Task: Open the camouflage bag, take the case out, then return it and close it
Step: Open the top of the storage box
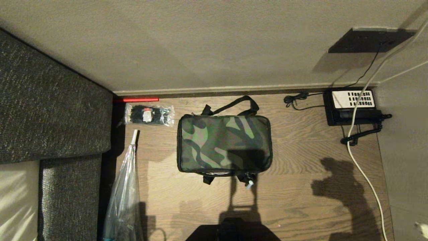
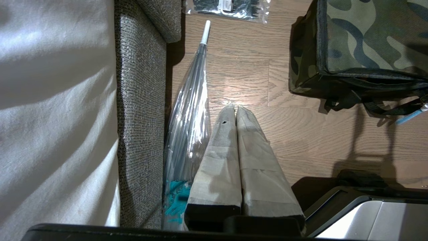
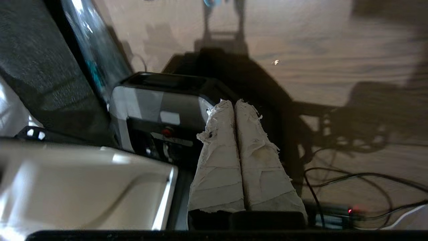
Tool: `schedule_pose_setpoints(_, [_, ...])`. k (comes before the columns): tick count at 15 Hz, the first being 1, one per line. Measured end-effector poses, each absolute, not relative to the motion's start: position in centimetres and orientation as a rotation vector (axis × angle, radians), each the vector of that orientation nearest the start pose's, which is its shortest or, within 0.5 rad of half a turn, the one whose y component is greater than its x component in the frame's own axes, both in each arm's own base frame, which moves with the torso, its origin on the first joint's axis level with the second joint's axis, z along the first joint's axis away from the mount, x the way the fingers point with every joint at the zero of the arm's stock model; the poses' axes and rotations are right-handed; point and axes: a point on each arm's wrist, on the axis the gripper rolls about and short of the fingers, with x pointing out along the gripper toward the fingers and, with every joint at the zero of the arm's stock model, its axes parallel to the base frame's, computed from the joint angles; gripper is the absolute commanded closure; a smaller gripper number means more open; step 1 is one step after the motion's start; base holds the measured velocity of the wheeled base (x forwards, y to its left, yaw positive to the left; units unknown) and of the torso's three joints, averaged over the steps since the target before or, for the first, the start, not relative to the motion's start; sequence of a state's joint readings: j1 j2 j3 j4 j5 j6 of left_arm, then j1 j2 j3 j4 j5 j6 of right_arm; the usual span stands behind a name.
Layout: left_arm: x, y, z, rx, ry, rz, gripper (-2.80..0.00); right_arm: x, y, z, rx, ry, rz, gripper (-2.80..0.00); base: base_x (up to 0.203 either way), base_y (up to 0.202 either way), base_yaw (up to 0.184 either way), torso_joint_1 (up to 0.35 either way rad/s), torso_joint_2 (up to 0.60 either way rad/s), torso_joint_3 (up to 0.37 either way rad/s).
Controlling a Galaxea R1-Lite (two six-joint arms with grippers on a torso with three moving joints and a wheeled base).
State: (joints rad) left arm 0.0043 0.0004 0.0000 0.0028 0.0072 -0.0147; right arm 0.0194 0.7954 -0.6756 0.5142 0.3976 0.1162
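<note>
Camouflage bag zipped, on wood floor by wall. Left hand pinched empty; right hand likewise. Opening step pending: reach zipper pull.

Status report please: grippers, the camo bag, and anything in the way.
Left gripper and right gripper: jaws shut, empty, clear of bag. Camouflage bag closed on floor. Nothing on the lid.
</note>
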Motion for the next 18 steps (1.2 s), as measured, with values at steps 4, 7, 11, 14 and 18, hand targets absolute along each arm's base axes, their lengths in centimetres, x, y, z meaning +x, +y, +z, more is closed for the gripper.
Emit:
schedule_pose_setpoints(4, [-2.3,0.0,7.5,-0.015,0.003,0.012,0.00,18.4,3.3,16.7,0.275,0.776,0.429,0.00,0.000,0.000,0.000,0.000,0.00,0.000])
schedule_pose_setpoints(7, [-2.3,0.0,7.5,-0.015,0.003,0.012,0.00,24.6,8.1,13.7,0.279,0.696,0.419,0.00,0.000,0.000,0.000,0.000,0.00,0.000])
schedule_pose_setpoints(11, [-2.3,0.0,7.5,-0.015,0.004,0.012,0.00,26.2,13.2,11.3,0.247,0.611,0.484,0.00,0.000,0.000,0.000,0.000,0.00,0.000])
schedule_pose_setpoints(14, [-2.3,0.0,7.5,-0.015,0.003,0.011,0.00,26.2,14.7,9.8,0.234,0.634,0.520,0.00,0.000,0.000,0.000,0.000,0.00,0.000])
schedule_pose_setpoints(18, [-2.3,0.0,7.5,-0.015,0.003,0.012,0.00,26.2,15.9,8.8,0.243,0.641,0.541,-2.80,0.000,0.000,0.000,0.000,0.00,0.000])
